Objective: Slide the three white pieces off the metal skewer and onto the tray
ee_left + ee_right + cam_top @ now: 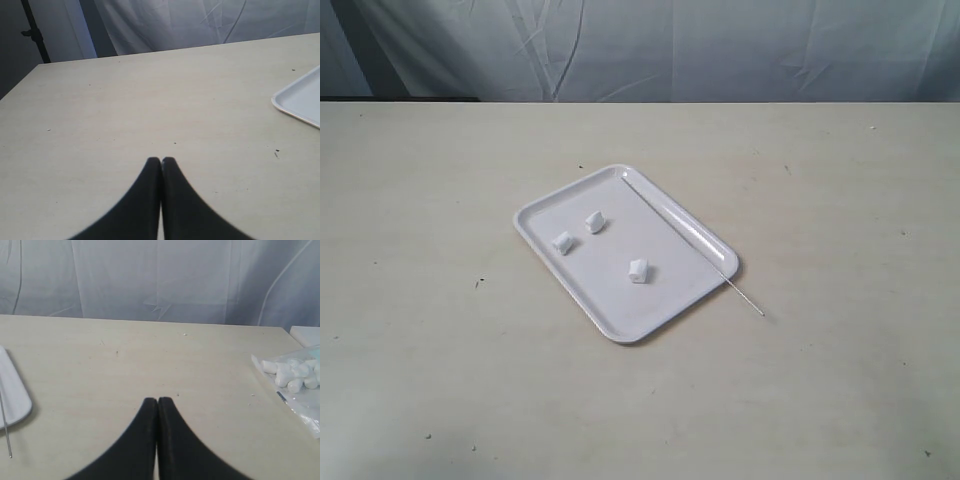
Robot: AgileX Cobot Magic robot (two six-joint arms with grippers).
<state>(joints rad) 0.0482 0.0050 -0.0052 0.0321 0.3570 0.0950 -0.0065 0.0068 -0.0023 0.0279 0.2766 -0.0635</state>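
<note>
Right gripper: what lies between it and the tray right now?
Nothing but bare tabletop, as the right wrist view shows. The shut right gripper sits apart from the tray, and the skewer pokes out past the tray's edge, off that stretch.

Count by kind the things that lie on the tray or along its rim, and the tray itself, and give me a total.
white pieces: 3
metal skewer: 1
tray: 1
Total: 5

No legible text, brand or number anywhere — only a small dark mark [281, 396] on the clear bag [300, 410], unreadable.
</note>
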